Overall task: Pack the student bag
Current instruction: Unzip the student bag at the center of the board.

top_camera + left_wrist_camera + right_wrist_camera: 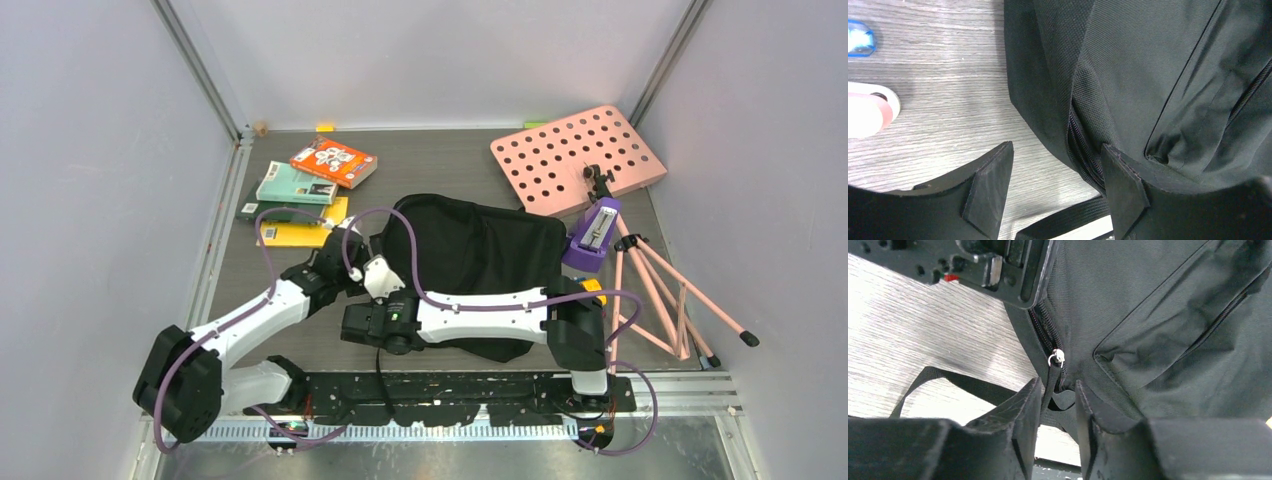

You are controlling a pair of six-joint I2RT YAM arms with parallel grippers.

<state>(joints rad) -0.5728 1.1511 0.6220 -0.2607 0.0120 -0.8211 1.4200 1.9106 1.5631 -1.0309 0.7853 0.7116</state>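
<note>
The right gripper (pixel 1058 390) is narrowed but not closed. The black zipper pull (pixel 1050 382) hangs from its silver ring between the two fingers with a gap on one side; I cannot tell whether a pad touches it. Just beyond the fingertips is the side of the student bag (pixel 1158 315), with its zip running along the edge. To the left of the fingers, a black webbing strap (pixel 948 377) lies looped on the table.

The left gripper (pixel 1057 150) is spread wide and holds nothing. It straddles the bag's corner, with one finger over bare wood grain and the other over black fabric.

From above, the bag lies flat on the grey wood-grain table (pixel 450 160), spreading to the right of both grippers. Beyond the left gripper and to its left sit a few books (pixel 296 185), orange, teal and yellow among them. Far to the right, a pink perforated board (pixel 578 160) and its pink tripod stand (pixel 670 295) lie on the table, with a purple box (pixel 595 235) against them. Pale grey walls close in three sides.
</note>
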